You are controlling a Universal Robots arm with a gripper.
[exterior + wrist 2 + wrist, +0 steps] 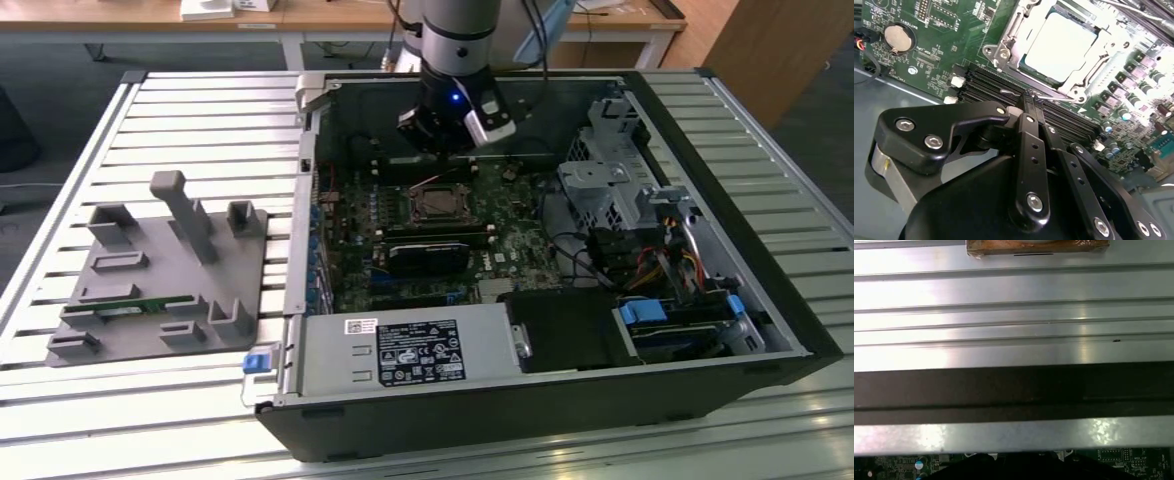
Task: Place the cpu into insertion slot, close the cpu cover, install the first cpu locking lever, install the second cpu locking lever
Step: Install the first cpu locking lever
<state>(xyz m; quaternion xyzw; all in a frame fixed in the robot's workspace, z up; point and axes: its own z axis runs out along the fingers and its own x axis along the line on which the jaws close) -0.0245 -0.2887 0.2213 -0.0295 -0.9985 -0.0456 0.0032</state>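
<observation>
Gripper poised at the CPU socket inside an open desktop case

We found the gripper low over the motherboard in the second wrist view, its fingers pressed narrow together with the tips meeting a thin wire locking lever beside the memory slots. The cpu lay seated in the insertion slot, upper right of that frame, with the cpu cover framing it; we could not tell whether the cover was fully down. We judged the risk to be the wire slipping off the tips, springing up, or the fingers scraping nearby board components if the push ran off line.
</observation>
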